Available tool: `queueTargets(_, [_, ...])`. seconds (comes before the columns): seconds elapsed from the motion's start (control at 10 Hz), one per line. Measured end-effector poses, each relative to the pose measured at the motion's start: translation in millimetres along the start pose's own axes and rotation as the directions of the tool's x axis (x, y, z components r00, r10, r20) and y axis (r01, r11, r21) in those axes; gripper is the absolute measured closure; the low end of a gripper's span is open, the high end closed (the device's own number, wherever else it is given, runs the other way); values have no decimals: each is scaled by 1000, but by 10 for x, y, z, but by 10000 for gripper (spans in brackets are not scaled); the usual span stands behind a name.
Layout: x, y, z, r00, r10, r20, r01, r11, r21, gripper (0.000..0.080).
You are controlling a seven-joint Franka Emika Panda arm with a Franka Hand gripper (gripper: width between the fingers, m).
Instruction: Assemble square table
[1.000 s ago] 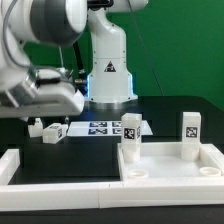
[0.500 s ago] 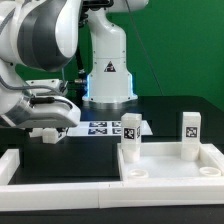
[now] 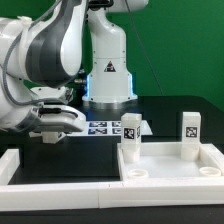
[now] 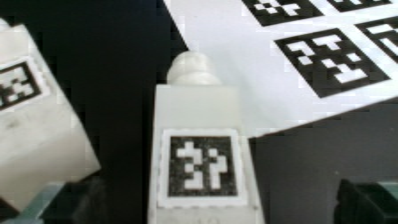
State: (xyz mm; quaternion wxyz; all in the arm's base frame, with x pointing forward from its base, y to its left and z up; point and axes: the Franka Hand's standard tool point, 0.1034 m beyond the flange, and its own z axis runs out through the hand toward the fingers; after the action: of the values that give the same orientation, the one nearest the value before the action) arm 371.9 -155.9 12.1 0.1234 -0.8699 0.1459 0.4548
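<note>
Two leg posts (image 3: pixel 130 130) stand on the square table slab (image 3: pixel 170 170) at the exterior view's right; the gripper (image 3: pixel 55 128), jaws wide and empty, straddles a third leg (image 4: pixel 199 130), unfitted, at the edge of the marker board (image 4: pixel 320 60).

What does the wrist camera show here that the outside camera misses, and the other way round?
Only the wrist view: the tag on the lying leg, close up, between the open jaws. Only the exterior view: the arm and the square tabletop carrying an upright leg and a second upright leg. Both: the marker board and that lying leg, mostly hidden beneath the arm outside.
</note>
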Motion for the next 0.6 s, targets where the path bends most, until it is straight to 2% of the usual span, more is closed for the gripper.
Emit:
queueTargets(0.1, [1, 0, 1, 1000, 0, 0, 0, 1000, 0, 177])
queueTargets(0.2, [2, 0, 3, 1000, -1, 0, 1, 1000, 0, 357])
queueTargets(0.3, [2, 0, 3, 1000, -1, 1, 1, 1000, 0, 357])
queueTargets(0.4, [1, 0, 3, 1000, -1, 1, 1, 1000, 0, 514])
queueTargets(0.6, [1, 0, 3, 1000, -1, 1, 1, 1000, -1, 511])
